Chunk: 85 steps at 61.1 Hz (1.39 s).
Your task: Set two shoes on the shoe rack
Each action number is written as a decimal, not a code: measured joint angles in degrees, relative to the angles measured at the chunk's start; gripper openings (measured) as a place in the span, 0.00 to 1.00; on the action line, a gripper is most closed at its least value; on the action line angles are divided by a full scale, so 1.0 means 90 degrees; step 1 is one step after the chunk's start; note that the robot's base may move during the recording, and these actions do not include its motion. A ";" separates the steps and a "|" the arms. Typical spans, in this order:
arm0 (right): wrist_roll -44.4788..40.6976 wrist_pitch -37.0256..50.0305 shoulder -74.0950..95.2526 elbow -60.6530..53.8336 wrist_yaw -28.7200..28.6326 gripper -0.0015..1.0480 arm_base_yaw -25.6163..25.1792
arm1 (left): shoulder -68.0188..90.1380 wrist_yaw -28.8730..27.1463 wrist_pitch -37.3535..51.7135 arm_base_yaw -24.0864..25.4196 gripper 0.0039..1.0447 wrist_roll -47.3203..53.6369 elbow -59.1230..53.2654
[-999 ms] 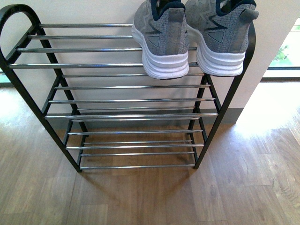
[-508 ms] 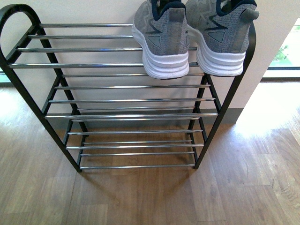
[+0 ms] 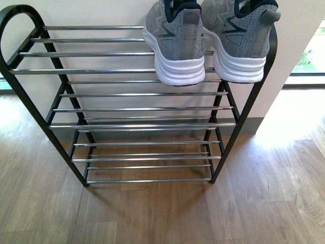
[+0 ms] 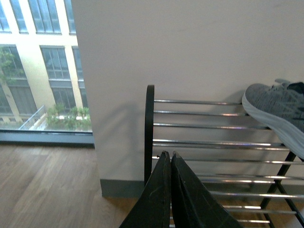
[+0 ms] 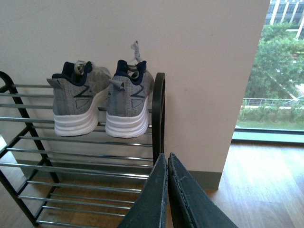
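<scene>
Two grey knit sneakers with white soles, one (image 3: 175, 43) beside the other (image 3: 238, 40), stand side by side on the top tier of the shoe rack (image 3: 101, 71), at its right end, heels toward me. The right wrist view shows both sneakers, one (image 5: 78, 104) and its mate (image 5: 129, 102), on the rack (image 5: 159, 109). My left gripper (image 4: 167, 154) is shut and empty, off the rack's left end (image 4: 150, 123), with one sneaker's toe (image 4: 275, 107) in view. Also shut and empty, my right gripper (image 5: 167, 156) sits off the rack's right end. Neither gripper shows in the front view.
The rack stands against a pale wall (image 3: 101, 12) on a wooden floor (image 3: 152, 213). Its middle and bottom tiers hold nothing. Floor-height windows flank the wall, one at the left (image 4: 42, 71) and one at the right (image 5: 280, 71).
</scene>
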 joint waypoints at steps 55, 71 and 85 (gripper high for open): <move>-0.0005 0.0000 -0.0027 0.0000 -0.0024 0.90 0.0000 | -0.0015 -0.0017 -0.0034 0.0007 0.93 0.0005 0.0000; -0.0005 -0.0012 -0.0019 0.0000 0.0000 0.91 0.0000 | -0.0015 0.0002 -0.0036 0.0007 0.91 0.0015 0.0000; -0.0005 -0.0015 -0.0024 0.0000 0.0017 0.91 0.0005 | -0.0015 0.0007 -0.0034 0.0007 0.91 0.0015 0.0000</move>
